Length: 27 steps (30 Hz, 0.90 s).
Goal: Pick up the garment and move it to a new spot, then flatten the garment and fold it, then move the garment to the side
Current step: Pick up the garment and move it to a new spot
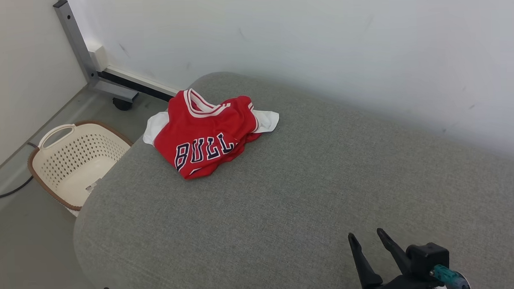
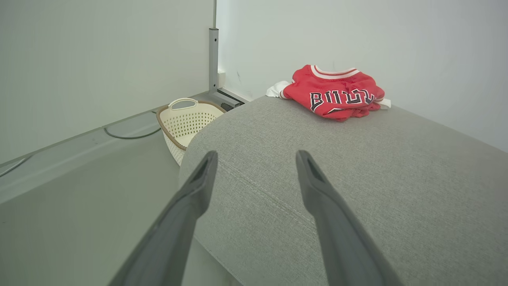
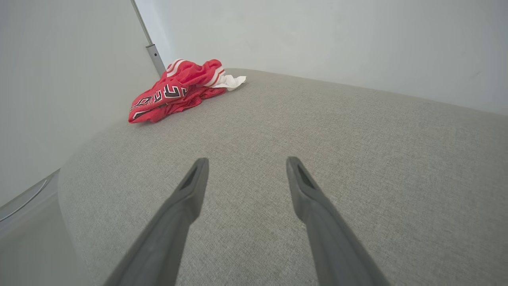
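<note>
Lying bundled at the far corner of the cushion [image 1: 284, 195], the garment [image 1: 205, 137] seems untouched, all steps remaining; left gripper [image 2: 256, 155] and right gripper [image 3: 247, 159] gape empty, well away.

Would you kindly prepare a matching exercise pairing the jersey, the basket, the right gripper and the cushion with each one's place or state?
Things:
1. red jersey
2. laundry basket
3. right gripper
4. grey cushion

Place or state:
A. stands on the floor
B. open, holding nothing
C. bunched up on top of the cushion
D. lies beneath the jersey

Pairs: 1-C, 2-A, 3-B, 4-D
</note>
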Tool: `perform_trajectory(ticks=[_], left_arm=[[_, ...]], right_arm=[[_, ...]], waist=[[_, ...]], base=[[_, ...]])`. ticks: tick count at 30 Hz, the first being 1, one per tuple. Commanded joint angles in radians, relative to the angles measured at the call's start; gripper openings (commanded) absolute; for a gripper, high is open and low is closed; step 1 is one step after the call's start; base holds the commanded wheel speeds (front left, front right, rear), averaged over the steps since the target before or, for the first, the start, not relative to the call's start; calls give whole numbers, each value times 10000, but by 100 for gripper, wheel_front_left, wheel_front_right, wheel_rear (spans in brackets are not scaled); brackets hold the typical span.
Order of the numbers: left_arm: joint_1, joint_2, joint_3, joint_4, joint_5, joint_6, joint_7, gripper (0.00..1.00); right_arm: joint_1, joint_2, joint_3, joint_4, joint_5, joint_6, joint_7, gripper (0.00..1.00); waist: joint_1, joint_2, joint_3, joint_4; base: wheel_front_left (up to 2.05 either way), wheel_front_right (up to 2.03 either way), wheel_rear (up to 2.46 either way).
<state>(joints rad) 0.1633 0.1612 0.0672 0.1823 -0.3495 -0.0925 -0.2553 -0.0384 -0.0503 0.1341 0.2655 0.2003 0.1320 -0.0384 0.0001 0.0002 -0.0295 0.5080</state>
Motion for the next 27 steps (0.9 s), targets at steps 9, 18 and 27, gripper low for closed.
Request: perform_trajectory(ticks=[9, 18, 27], left_arm=[[-2314, -62, -968, 1365, -282, -216, 1319, 100], [-6106, 46, -1670, 3999, -647, -344, 2751, 100], [-9179, 745, -1546, 6256, -1266, -368, 3435, 100]], right_arm=[[532, -62, -533, -634, -474, -21, 302, 100], [79, -569, -51, -1955, -724, -21, 1073, 100], [-53, -1487, 339, -3804, -795, -20, 2120, 100]], waist=[[-1, -2, 527, 6], [-1, -2, 1970, -1141], [-1, -2, 3724, -2844]], base=[[0, 0, 0], [0, 0, 0], [0, 0, 0]])
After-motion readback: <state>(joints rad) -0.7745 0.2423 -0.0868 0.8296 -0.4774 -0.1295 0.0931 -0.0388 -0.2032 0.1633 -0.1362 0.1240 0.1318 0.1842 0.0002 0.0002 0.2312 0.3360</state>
